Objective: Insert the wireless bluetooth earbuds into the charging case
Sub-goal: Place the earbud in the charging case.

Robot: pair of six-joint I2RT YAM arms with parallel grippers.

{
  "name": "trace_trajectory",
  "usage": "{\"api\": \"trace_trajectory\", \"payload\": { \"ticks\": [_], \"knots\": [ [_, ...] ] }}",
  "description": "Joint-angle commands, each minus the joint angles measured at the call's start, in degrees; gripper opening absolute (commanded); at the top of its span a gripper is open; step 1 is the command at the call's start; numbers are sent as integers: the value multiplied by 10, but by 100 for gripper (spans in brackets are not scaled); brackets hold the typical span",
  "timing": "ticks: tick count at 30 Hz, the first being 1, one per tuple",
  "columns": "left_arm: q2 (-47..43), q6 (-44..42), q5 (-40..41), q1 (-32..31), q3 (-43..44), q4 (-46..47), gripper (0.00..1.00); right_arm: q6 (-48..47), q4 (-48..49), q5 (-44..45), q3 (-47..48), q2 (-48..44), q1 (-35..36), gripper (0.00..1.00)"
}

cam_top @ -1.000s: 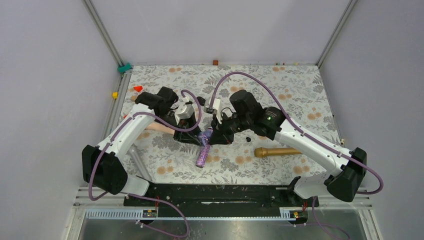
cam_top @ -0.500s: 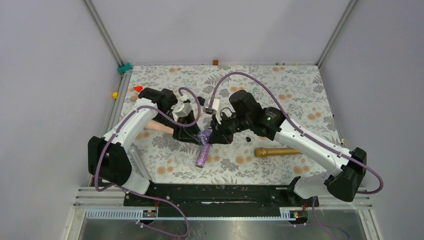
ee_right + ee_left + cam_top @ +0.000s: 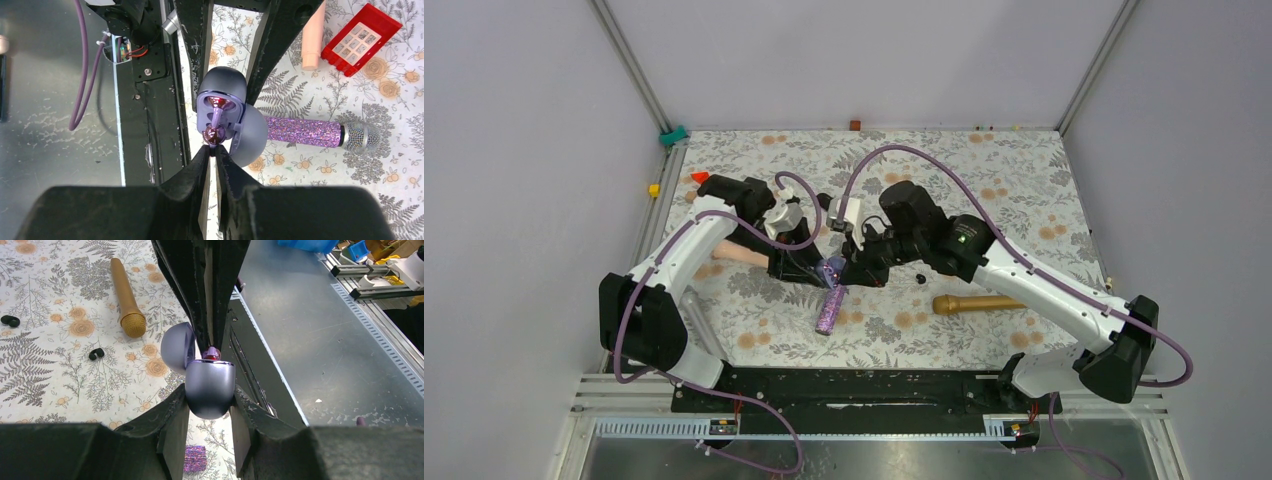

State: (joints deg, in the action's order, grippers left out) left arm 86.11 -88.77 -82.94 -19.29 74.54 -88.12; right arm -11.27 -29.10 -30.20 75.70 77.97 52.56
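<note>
The white, black-jointed left arm [image 3: 674, 262] is being bent inward from its base, and the left gripper [image 3: 210, 395] is being held level above the floral-patterned desk [image 3: 1024, 170]. Its jaws are being kept clamped on the smooth, egg-shaped lavender plastic charging case [image 3: 210, 382], one finger on each side of the shell. The case's domed hinged lid [image 3: 176, 347] is being held swung open to one side.

The right arm [image 3: 1034, 282] is being stretched across toward the case, and the right gripper [image 3: 214, 147] is being pointed straight at the case's open mouth. Its jaws are being pressed nearly together on a small glossy purple-red rounded earbud [image 3: 214, 134], which is being held at the rim of the case, partly in its well. Whether a second bud is seated deeper inside cannot be told.

Two tiny black rounded buds are lying on the desk apart from the case: one [image 3: 96, 354] between the case and a matte gold cylindrical microphone [image 3: 127, 297], the other [image 3: 10, 320] farther from the case. A purple glitter-covered microphone with a silver mesh head [image 3: 310, 132] is lying under the case. A red plastic rectangular piece with white keys [image 3: 361, 37] and a smooth peach cylinder [image 3: 314, 35] are lying beyond the case, on the side away from the right gripper.
</note>
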Motion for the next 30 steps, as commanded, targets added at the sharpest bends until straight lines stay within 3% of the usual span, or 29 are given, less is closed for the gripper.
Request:
{"api": "trace_trajectory", "payload": {
  "ticks": [1,24,30],
  "knots": [
    [-15,-26,-103,10,2,-43,0,-27,-31,51,18,6,14,13],
    [-7,-29,-118,21,-13,-43,0,-51,-45,85,30,15,41,14],
    [-20,-45,-118,37,-17,-43,0,-40,-73,60,87,51,42,14]
  ]
}}
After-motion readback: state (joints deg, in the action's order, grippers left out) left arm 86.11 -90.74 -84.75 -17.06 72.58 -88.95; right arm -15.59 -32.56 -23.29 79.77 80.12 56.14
